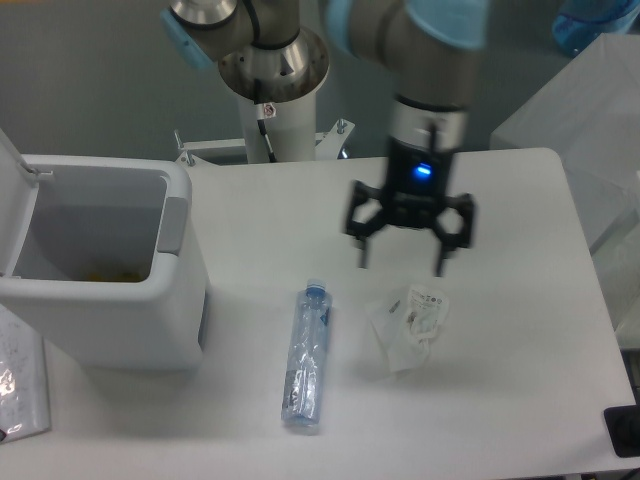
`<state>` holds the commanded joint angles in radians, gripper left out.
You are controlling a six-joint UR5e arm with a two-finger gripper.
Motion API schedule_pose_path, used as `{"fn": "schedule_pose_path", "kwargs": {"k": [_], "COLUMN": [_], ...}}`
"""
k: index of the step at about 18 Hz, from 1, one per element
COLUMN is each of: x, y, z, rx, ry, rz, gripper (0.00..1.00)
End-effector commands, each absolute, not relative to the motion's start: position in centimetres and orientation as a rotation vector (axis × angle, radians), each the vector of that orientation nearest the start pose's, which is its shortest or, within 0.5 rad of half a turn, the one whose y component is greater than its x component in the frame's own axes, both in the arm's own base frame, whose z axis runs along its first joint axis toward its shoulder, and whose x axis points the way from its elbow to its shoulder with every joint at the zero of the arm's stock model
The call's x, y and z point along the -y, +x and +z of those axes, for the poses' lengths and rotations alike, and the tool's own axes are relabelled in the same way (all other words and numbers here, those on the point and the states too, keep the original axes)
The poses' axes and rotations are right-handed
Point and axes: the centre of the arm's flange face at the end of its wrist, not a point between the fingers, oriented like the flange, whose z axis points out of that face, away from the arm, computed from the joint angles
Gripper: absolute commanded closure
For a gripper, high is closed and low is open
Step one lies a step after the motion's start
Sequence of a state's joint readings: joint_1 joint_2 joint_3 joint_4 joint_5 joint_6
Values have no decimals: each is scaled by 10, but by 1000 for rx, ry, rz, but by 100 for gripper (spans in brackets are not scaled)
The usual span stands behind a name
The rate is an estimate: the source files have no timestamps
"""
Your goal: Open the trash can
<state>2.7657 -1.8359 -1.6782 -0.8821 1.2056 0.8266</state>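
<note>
1. Already the bin [100, 300] at the table's [520, 400] left edge stands open, lid [12, 200] raised, but the task looks unfinished.
2. The gripper [401, 266] hovers, jaws spread and empty, above the packet [408, 322].
3. Beside it lies a bottle [305, 357].
4. More seems needed, I judge.
</note>
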Motion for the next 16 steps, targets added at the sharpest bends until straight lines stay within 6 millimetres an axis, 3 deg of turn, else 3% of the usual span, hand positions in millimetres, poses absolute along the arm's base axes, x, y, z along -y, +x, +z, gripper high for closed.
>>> {"fn": "schedule_pose_path", "kwargs": {"k": [2, 6, 8, 12, 16], "x": [-375, -373, -372, -363, -357], "y": [-513, -532, -528, -523, -517], "z": [355, 346, 339, 324, 314], "rx": [404, 402, 304, -88, -171], "ry": [-2693, -2769, -2796, -2881, -2928], "rz": [143, 223, 223, 269, 273], "gripper": [0, 0, 0, 0, 0]}}
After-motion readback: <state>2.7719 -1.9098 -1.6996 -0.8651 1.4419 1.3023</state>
